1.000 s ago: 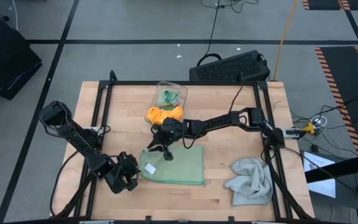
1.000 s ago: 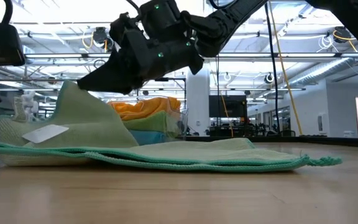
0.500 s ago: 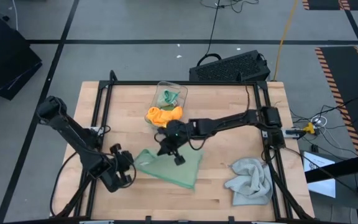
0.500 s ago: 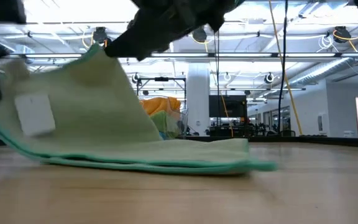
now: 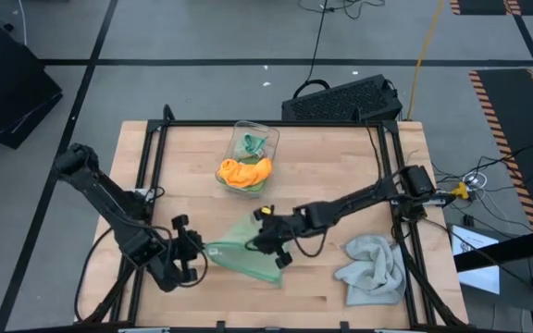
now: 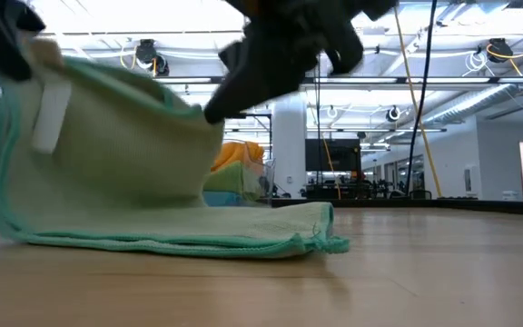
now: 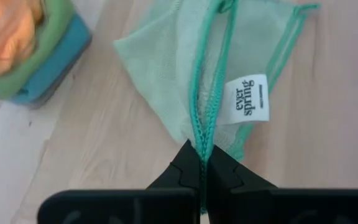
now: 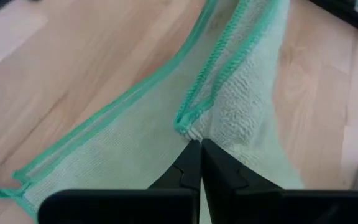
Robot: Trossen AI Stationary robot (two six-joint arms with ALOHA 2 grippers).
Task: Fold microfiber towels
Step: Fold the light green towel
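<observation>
Your right gripper [image 5: 268, 242] has swung toward the near side and your left one has lifted its end of the sage towel [image 5: 243, 256], so it now stands half lifted where a second ago it lay lower. Both pincers are pinched tight on its green hem: the left gripper [image 5: 195, 252] holds the left corner by the white tag [image 7: 250, 99], and the right one holds the right corner. The towel hangs between them in the near middle of the table [image 5: 340, 185], its long side running left to right, its lower half resting on the wood. To finish this fold, I think both corners must go down toward the near edge together. Far behind it, the clear bin [image 5: 254, 141] holds a bright green cloth [image 5: 252, 143], and the orange towel [image 5: 244, 172] sits inside the bin too. A grey towel [image 5: 370, 268] lies crumpled at the near right.
</observation>
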